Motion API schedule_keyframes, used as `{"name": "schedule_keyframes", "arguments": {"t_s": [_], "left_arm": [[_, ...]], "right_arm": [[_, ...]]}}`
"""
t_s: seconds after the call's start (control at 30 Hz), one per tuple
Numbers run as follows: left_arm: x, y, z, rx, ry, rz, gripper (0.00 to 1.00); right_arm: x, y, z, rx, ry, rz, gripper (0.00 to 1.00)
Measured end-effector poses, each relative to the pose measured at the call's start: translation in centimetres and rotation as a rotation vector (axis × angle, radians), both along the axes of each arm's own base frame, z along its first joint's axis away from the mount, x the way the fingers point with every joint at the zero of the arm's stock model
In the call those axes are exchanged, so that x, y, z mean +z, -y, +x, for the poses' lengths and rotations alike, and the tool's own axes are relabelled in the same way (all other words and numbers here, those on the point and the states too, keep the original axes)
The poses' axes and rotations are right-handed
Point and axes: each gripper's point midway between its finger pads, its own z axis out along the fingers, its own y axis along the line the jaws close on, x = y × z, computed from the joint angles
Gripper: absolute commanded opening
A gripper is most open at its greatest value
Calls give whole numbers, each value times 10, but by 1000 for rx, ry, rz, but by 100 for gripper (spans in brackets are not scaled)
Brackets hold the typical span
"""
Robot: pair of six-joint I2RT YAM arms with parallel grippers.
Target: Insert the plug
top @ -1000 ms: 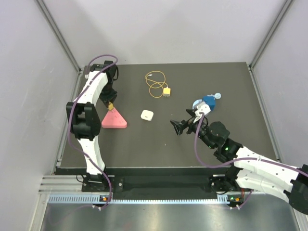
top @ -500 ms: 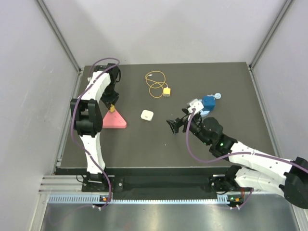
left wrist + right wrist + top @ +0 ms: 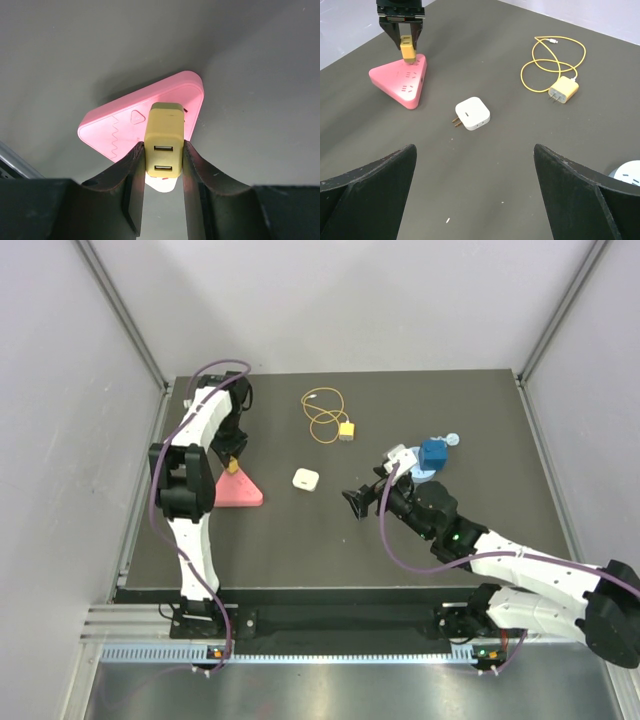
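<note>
- Yellow two-port adapter point(image 3: 163, 120) is pinched in the left gripper point(image 3: 162, 150), its end on the pink power strip point(image 3: 115, 130); seating it looks like the step in hand, needing a straight downward press.
- The plug point(image 3: 563, 90), on its looped wire point(image 3: 547, 60), lies untouched, well apart.
- The right gripper point(image 3: 474, 150) gapes wide, empty.

- The counter point(image 3: 300, 530) is dark grey, matt and faintly grainy.
- The pink socket block point(image 3: 125, 125) is smooth moulded plastic with a soft sheen.
- The yellow block point(image 3: 163, 145) is matt plastic with rounded edges.
- The fingers point(image 3: 127, 185) of the left end effector point(image 3: 163, 167) are black, dull and plastic-looking.
- The white adapter point(image 3: 472, 113) is smooth plastic with coppery metal prongs.
- The plug point(image 3: 563, 90) is smooth yellow plastic with bright metal prongs.
- The metal sheet point(image 3: 300, 690) looks brushed.
</note>
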Motion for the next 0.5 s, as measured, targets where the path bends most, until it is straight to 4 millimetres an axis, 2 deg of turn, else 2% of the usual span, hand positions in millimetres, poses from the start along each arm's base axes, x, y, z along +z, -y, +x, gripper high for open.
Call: {"name": "schedule_keyframes", "arguments": {"t_s": [0.5], "left_arm": [[-5, -2, 1, -21, -29, 3, 0]], "right_arm": [[-3, -2, 2, 0, -11, -14, 100]]}}
